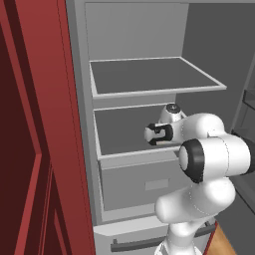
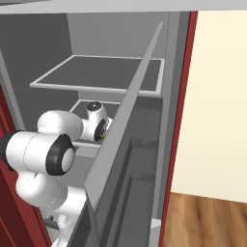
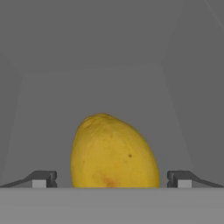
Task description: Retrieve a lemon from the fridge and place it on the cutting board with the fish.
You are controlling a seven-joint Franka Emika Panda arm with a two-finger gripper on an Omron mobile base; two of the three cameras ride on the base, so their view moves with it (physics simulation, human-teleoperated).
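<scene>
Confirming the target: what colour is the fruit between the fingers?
Yellow, with a small brownish spot; the lemon shows best in the hand view.

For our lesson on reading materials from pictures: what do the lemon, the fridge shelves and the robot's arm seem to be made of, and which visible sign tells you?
The lemon: fruit rind, matt yellow, faintly dimpled with small brown specks. The fridge shelves: flat dark-grey panels with pale rims, smooth and matt; plastic or coated metal, which the rendering leaves open. The robot's arm: glossy white shell, probably moulded plastic, with soft highlights and dark joint rings.
</scene>
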